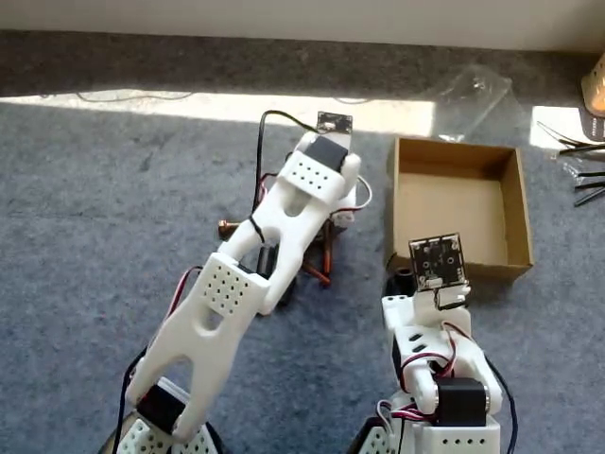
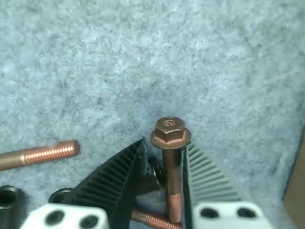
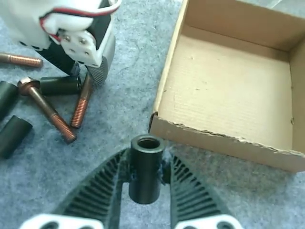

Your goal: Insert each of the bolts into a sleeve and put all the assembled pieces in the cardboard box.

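Clamped in the right hand (image 3: 147, 161), a black sleeve (image 3: 146, 177) stands upright, bore open, just near of the cardboard box (image 3: 214, 140). The left hand (image 2: 164, 155) is closing on a copper bolt's shank, head past the fingertips, left of and beyond the sleeve. Likely trouble: the threaded end points back toward the wrist, so a skewed meeting could jam or knock the sleeve loose. Loose bolts (image 3: 47, 112) and loose sleeves (image 3: 59, 85) lie on the carpet (image 2: 143, 57), left of the box.
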`<state>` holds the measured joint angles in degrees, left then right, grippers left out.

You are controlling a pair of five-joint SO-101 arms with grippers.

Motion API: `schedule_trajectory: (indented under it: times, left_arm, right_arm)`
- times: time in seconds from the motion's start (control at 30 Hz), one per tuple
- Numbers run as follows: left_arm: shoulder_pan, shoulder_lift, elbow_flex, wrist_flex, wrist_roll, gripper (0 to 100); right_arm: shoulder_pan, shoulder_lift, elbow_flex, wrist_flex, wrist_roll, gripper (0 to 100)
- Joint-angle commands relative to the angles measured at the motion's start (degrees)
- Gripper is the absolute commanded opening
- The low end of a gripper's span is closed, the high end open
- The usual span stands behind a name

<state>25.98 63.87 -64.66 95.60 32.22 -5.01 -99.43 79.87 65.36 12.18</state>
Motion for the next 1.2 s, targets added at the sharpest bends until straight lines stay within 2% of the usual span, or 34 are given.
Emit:
schedule_trajectory:
  times: [0.0,0.1,0.27,0.47,0.73,1.17]
  left_arm:
    - [-0.92,-0.4,-1.63,-0.26,0.53,5]
    - [-1.54,0.31,-1.27,-1.76,0.7,0]
    - [-2.86,3.82,-1.63,-5.1,0.7,1]
    - [-3.03,4.35,-4.88,-4.84,0.0,1]
    - [-2.95,4.62,-17.45,3.52,-16.09,1]
    - [-2.86,4.26,-20.0,4.92,-23.3,1]
  right_arm:
    - [1.19,-0.48,-0.66,-1.89,-0.44,0.5]
    - [1.19,-0.48,-0.66,-1.89,-0.44,0.5]
    - [1.19,-0.48,-0.66,-1.89,-0.44,0.5]
    - [1.19,-0.48,-0.66,-1.89,-0.44,0.5]
    - [1.1,-0.48,-0.66,-1.89,-0.44,0.5]
    - [1.01,-0.48,-0.66,-1.89,-0.44,0.5]
